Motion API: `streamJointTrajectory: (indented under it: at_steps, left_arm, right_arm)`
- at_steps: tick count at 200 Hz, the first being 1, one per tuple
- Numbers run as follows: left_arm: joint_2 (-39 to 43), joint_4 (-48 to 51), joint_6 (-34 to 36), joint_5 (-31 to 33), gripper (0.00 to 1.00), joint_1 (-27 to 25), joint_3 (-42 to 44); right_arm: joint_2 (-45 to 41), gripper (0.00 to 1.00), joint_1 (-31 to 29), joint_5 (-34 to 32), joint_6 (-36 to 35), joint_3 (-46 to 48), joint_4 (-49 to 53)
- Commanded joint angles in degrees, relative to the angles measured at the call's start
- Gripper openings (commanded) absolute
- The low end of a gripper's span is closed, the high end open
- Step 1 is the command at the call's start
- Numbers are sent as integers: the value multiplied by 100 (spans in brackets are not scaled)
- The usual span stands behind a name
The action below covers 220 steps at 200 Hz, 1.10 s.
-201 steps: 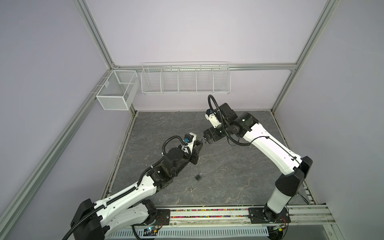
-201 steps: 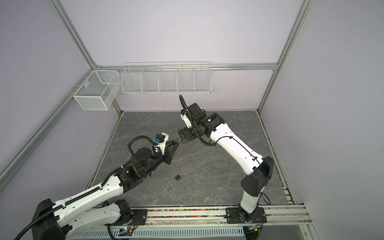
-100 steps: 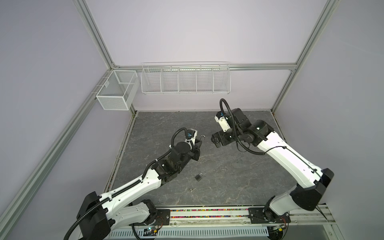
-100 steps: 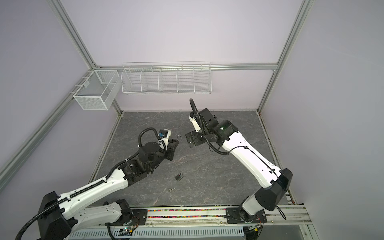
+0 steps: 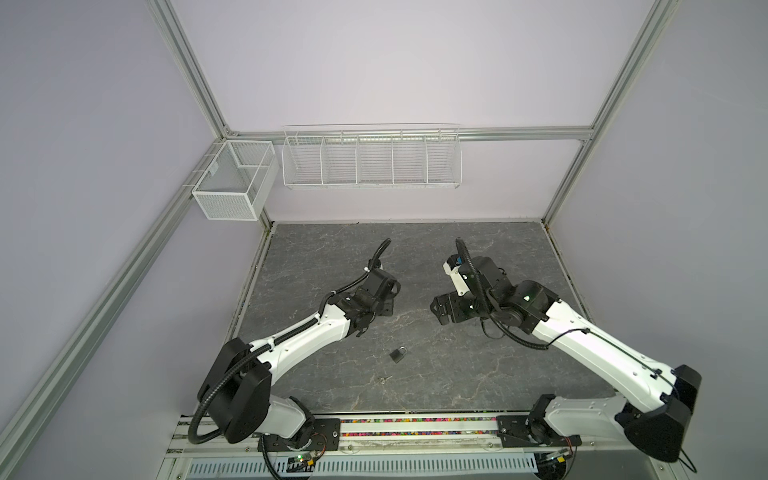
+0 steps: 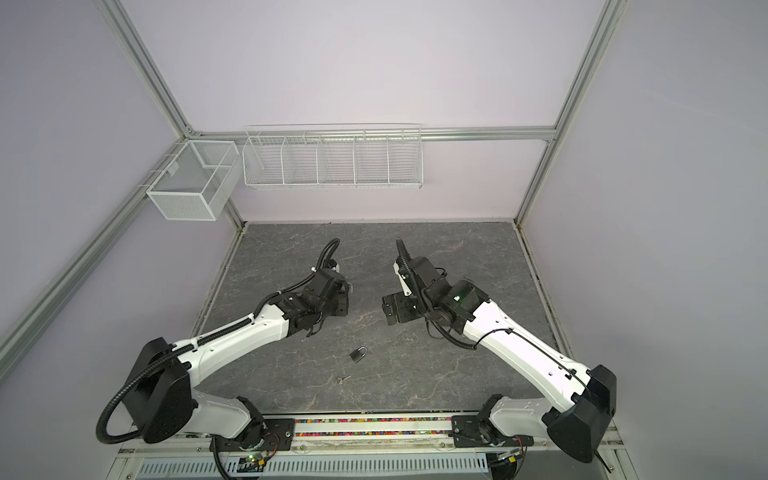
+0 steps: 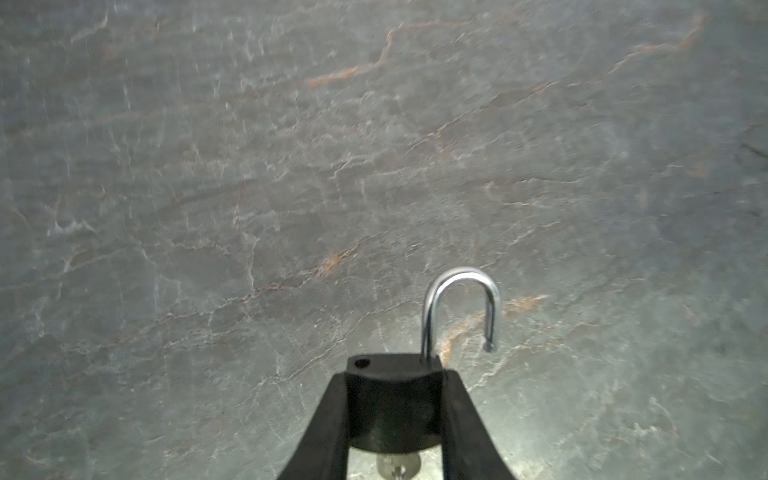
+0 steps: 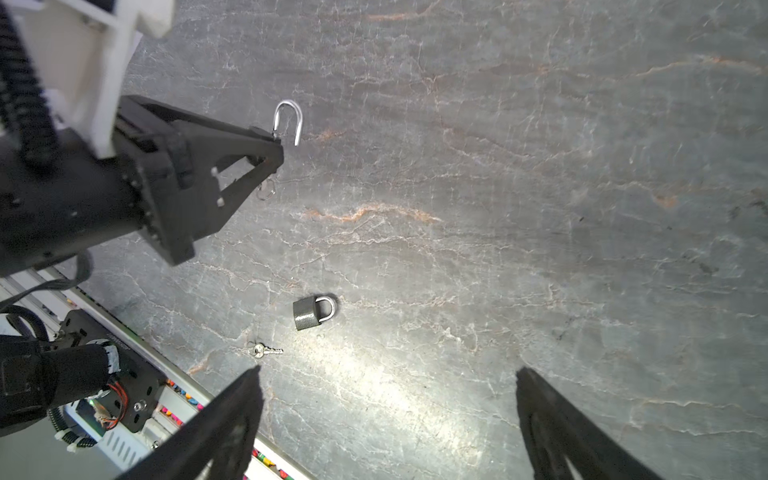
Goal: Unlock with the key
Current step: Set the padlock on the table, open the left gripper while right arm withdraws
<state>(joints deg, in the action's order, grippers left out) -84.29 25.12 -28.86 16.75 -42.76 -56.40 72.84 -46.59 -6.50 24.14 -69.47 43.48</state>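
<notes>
In a top view, a spare padlock (image 5: 397, 354) is lying lower centre, apart from both arms. In the left wrist view, our left gripper (image 7: 395, 374) is clamping the padlock (image 7: 392, 407), its shackle (image 7: 461, 274) sprung open and the key (image 7: 397, 463) in its base; we are advising a gentle, level set-down. In the right wrist view, our right gripper (image 8: 387, 374) is gaping wide and empty.

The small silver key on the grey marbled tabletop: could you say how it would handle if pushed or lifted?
Thin and flat, the small silver key likely slides rather than rolls. Metal, so probably stiff and light. Lying flush on the grey marbled tabletop, it may resist pinching.
</notes>
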Motion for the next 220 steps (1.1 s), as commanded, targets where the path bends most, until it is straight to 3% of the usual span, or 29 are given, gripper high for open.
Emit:
streamJointTrajectory:
  at_steps: [1, 116, 154, 190, 220]
  left_arm:
    - [-291, 237, -462, -175, 0, 126, -240]
    - [-1643, 156, -776, -500, 0, 512, -469]
    - [-1774, 125, -761, -588, 0, 591, -392]
    - [-1785, -261, -913, -1230, 0, 930, -21]
    - [-1745, -109, -967, -982, 0, 936, 130]
  right_arm:
    - [-138, 96, -217, -128, 456, 266, -375]
    - [-415, 96, -542, -378, 873, 812, -511]
    - [-404, 96, -541, -280, 803, 777, -591]
    - [-350, 96, -536, -269, 751, 717, -653]
    - [-413, 96, -543, -284, 741, 761, -634]
